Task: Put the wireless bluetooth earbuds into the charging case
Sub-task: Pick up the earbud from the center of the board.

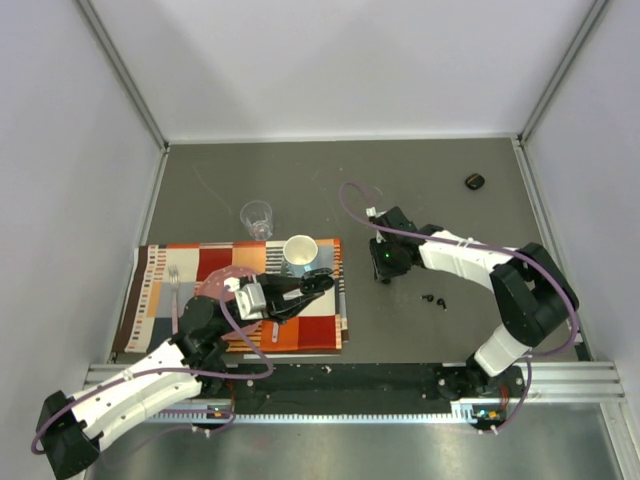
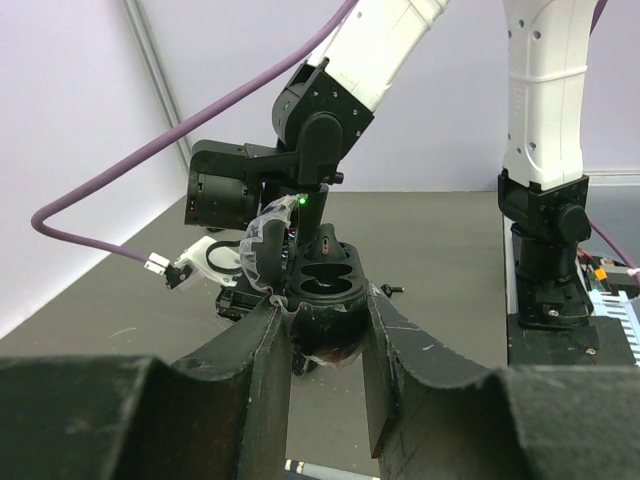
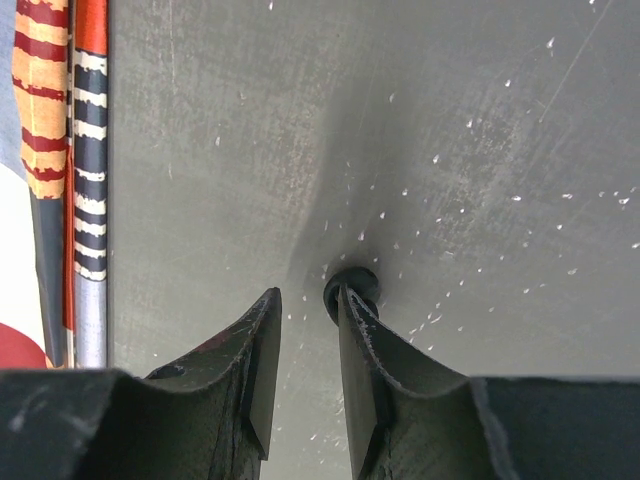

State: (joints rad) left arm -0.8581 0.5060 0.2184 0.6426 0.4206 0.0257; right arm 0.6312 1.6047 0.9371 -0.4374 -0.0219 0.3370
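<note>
Looking down on the grey table (image 1: pixel 430 200), I see the striped cloth (image 1: pixel 200 270) at the near left, a white mug (image 1: pixel 300 255) on its far edge. The left gripper (image 2: pixel 325 322) pinches the open charging case (image 2: pixel 325 280) over the cloth's right part. Right of the cloth, the right gripper (image 3: pixel 307 300) points down at the table, fingers slightly spread with nothing between them, one earbud (image 3: pixel 352 283) touching a fingertip. Two more earbuds (image 1: pixel 430 298) lie near, further right.
</note>
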